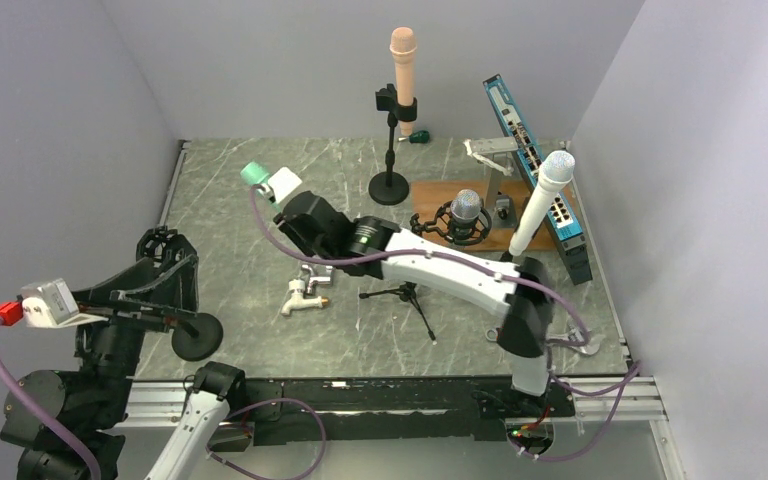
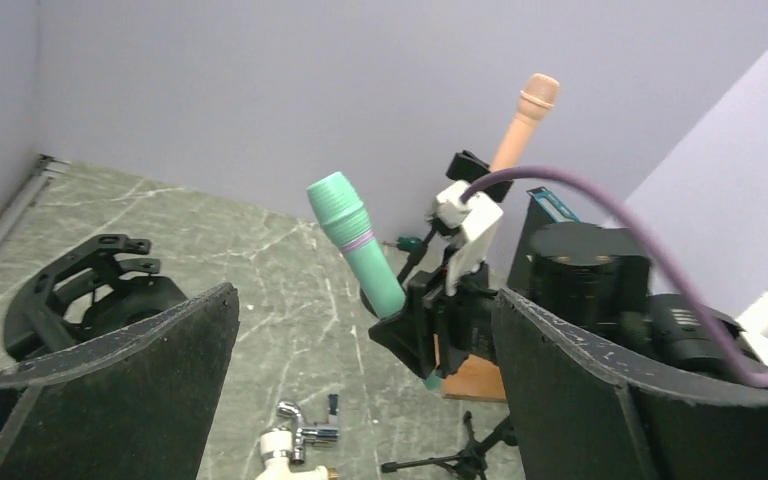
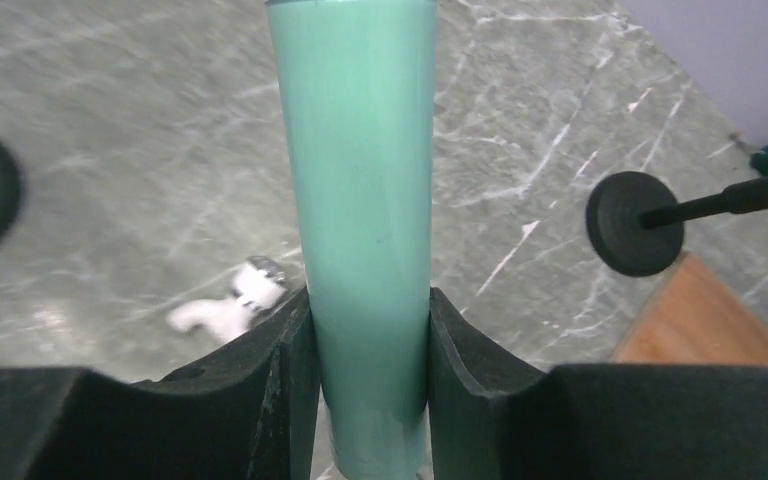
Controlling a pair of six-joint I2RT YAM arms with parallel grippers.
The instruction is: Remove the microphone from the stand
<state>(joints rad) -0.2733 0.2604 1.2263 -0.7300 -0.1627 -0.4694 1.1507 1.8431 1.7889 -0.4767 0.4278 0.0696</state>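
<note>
My right gripper is shut on the lower body of a green microphone and holds it tilted above the table's middle. The wrist view shows the green body clamped between both fingers. In the left wrist view the microphone rises out of the right gripper. A black cage-like holder and a round black base stand at the left, with no microphone in them. My left gripper is beside them, open and empty, and its jaws stand wide apart.
A peach microphone sits on a black stand at the back. A white microphone leans at the right. A silver studio microphone sits on a wooden board. A small tripod and a faucet lie mid-table, and a blue switch leans back right.
</note>
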